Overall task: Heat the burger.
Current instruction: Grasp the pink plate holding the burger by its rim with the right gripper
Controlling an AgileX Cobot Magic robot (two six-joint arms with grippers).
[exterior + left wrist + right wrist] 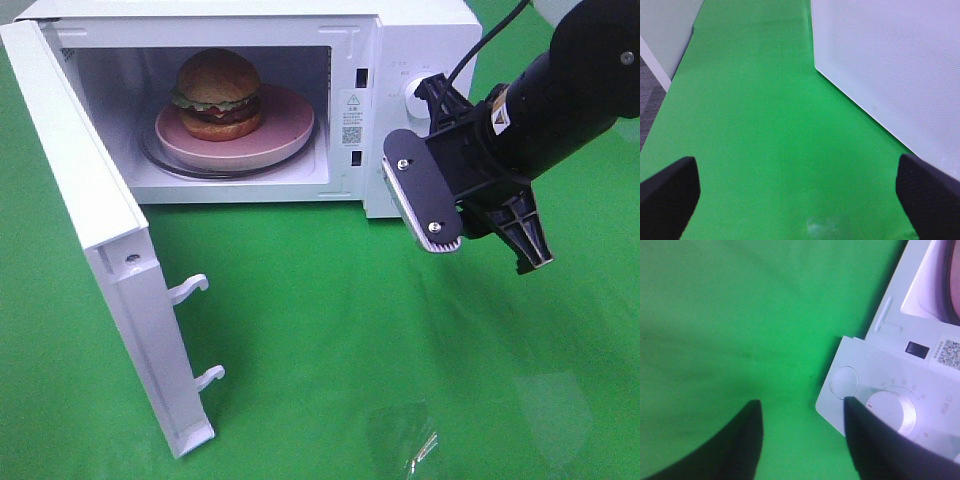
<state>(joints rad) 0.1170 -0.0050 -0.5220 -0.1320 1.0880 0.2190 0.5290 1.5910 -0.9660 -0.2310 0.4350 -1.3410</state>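
The burger [218,92], with golden-brown buns, green lettuce and a dark patty, sits on a pink plate [285,135] inside the white microwave [420,40]. The microwave door [90,220] stands wide open to the left. My right gripper [478,225] is open and empty, hovering just in front of the control panel. In the right wrist view its fingertips [800,407] frame green cloth, with the panel's round button [845,381] just beyond the right one, beside the dial [892,410]. My left gripper [797,170] is open and empty over the green cloth, beside the door's outer face [890,65]. It is out of the exterior high view.
The plate rests on a glass turntable [160,160]. Two latch hooks [190,290] stick out of the open door's edge. A scrap of clear film [420,445] lies on the green cloth [320,330] near the front. A grey floor edge [650,95] shows beyond the cloth.
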